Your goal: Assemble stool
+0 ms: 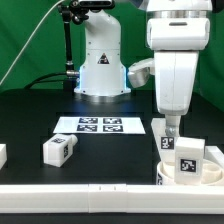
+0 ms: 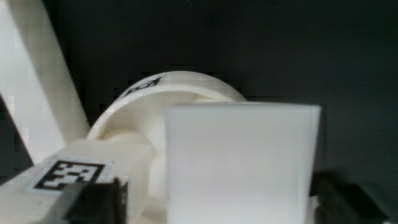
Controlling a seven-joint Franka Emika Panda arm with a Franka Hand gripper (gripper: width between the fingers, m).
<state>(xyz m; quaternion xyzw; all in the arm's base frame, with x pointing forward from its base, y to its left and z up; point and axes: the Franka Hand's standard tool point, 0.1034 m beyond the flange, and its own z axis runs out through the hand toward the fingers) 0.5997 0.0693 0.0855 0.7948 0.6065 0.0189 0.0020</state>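
My gripper (image 1: 170,133) hangs at the exterior view's right, over the round white seat (image 1: 178,181) by the front bar. In the wrist view the gripper (image 2: 222,208) is closing on a chunky white leg (image 2: 244,160) that fills the gap between the dark fingers (image 2: 93,203). The seat's rim (image 2: 164,97) curves just behind the leg, with a tag (image 2: 68,175) beside it. A tagged white leg (image 1: 189,158) stands upright on the seat, next to the gripper. Another tagged leg (image 1: 59,150) lies loose on the table at the exterior view's left.
The marker board (image 1: 99,125) lies mid-table before the robot base (image 1: 101,70). A long white bar (image 1: 90,191) edges the table's front, and it also shows in the wrist view (image 2: 39,75). A further white piece (image 1: 3,155) sits at the far left edge.
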